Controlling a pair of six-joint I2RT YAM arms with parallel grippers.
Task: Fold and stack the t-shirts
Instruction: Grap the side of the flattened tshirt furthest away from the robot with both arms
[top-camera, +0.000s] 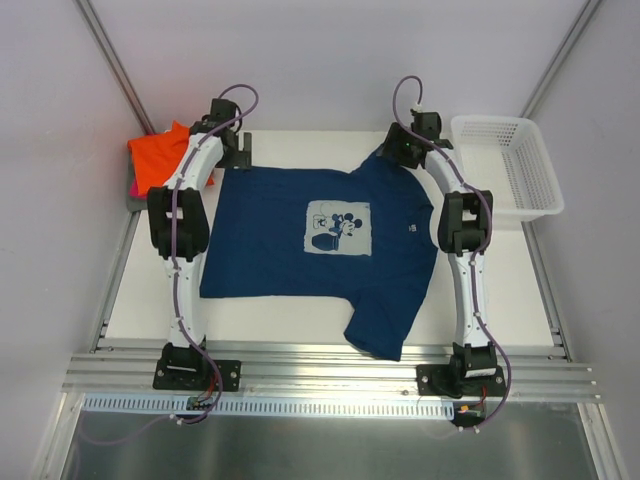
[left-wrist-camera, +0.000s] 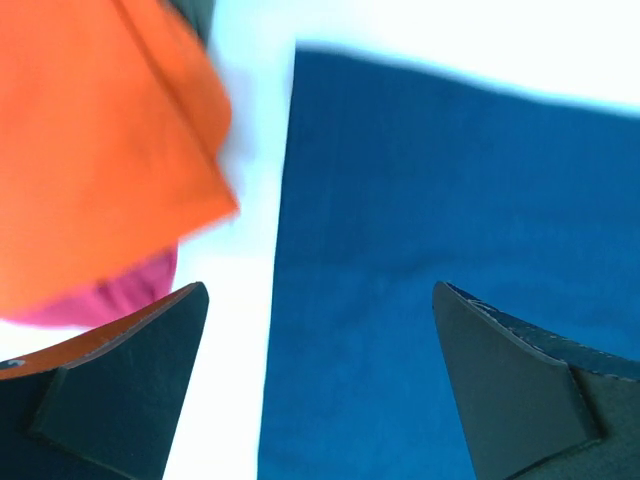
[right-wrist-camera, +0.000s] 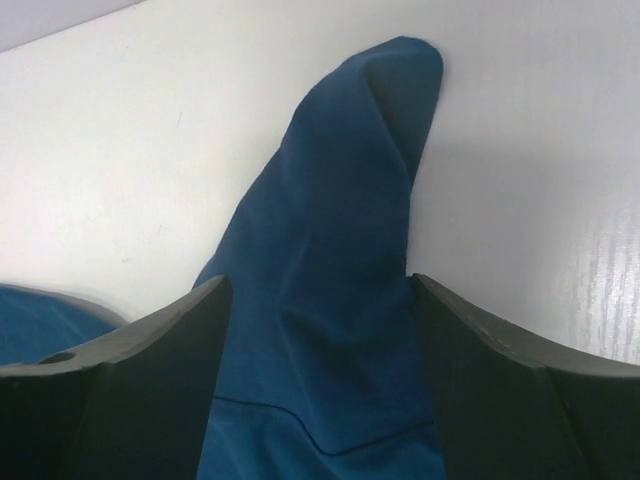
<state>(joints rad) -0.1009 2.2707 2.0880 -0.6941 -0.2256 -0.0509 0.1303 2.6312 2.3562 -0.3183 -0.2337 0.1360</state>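
Navy t-shirt (top-camera: 300, 250) lies spread on the desk (top-camera: 280, 320). At its far edge, L end effector (left-wrist-camera: 320, 290) hovers w/ fingers wide apart. R end effector (right-wrist-camera: 318, 285) has sleeve cloth between its fingers; clamped or not, I cannot tell. Orange t-shirt (top-camera: 155, 160) sits far left.

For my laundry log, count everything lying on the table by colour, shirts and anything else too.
Navy blue t-shirt: 1
Orange t-shirt: 1
Pink t-shirt: 1
Grey t-shirt, only an edge showing: 1
White lattice basket: 1
Total: 5
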